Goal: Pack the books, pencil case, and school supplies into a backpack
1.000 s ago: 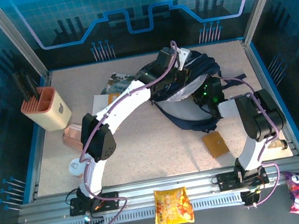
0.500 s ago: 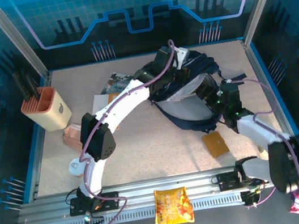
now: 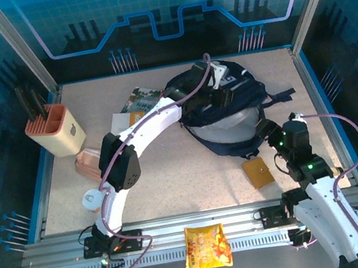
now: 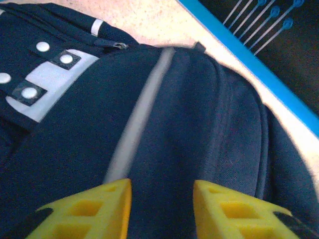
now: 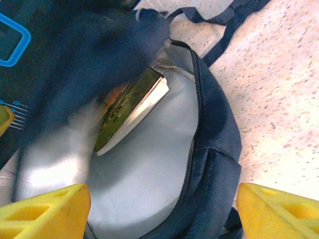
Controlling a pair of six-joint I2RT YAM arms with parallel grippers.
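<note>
Your left gripper (image 4: 162, 189) partly open just above the backpack (image 4: 199, 124), holding nothing, your right gripper (image 5: 163, 194) wide open and empty by its open mouth, a book (image 5: 130, 107) leaning inside.

The right gripper (image 5: 162, 213) hangs over the open mouth of a navy backpack (image 5: 214, 149), its two yellow fingers (image 5: 45, 211) spread wide at the lower corners with nothing between them. Inside, against the pale grey lining (image 5: 144, 169), a thin green-covered book (image 5: 130, 108) leans at a tilt, page edges facing right. A dark strap (image 5: 227, 32) trails onto the speckled table (image 5: 279, 99).
</note>
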